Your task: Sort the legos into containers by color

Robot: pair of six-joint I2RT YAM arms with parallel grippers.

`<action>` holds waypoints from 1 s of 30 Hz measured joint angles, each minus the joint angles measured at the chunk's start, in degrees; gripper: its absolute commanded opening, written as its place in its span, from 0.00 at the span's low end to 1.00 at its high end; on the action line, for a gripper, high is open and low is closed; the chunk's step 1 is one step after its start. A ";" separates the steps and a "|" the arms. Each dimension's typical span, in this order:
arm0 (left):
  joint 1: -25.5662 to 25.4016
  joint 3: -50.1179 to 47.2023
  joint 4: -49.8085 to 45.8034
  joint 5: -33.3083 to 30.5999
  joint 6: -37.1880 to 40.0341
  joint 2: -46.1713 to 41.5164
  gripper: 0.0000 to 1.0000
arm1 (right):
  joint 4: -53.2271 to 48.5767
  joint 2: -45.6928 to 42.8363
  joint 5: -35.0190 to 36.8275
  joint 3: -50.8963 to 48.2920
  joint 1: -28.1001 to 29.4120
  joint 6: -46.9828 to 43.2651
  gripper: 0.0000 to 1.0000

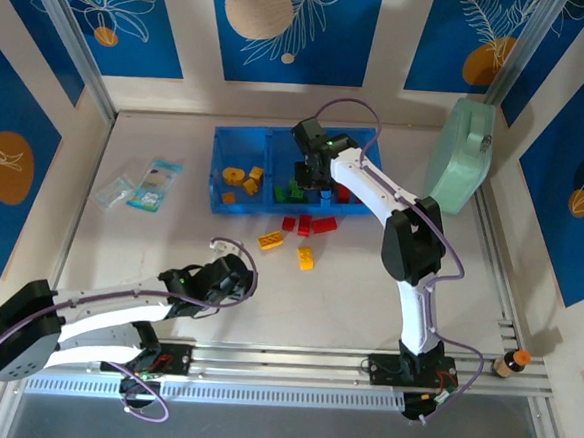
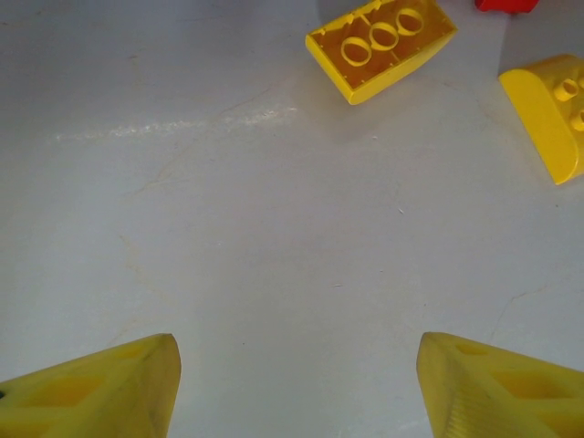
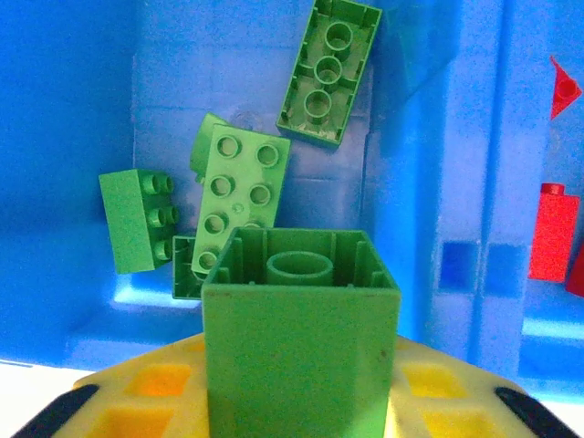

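The right fingers clasp a green brick at bottom centre of the wrist frame. The compartment holding the other green bricks lies straight ahead, filling the upper frame. The left fingers stand released over bare desk.

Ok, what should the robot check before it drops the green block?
1. Green brick sits between the right gripper's fingers: ok.
2. It hangs over the compartment holding the other green bricks: ok.
3. Red bricks lie beyond the divider: ok.
4. Left gripper open and empty: ok.
5. Brick will land flat: cannot tell.
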 measured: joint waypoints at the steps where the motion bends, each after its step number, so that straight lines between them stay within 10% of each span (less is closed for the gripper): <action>1: 0.00 0.00 -0.11 0.00 0.00 -0.15 0.69 | -0.46 0.46 0.09 0.87 0.00 -0.09 0.52; 11: 0.00 0.04 -0.92 0.59 0.07 -2.32 0.76 | 0.46 -1.44 0.72 -0.83 0.66 -0.52 0.62; 30: 8.68 15.15 -1.14 10.49 6.23 11.23 0.82 | 10.86 -28.72 -1.92 -37.13 -2.36 3.61 0.64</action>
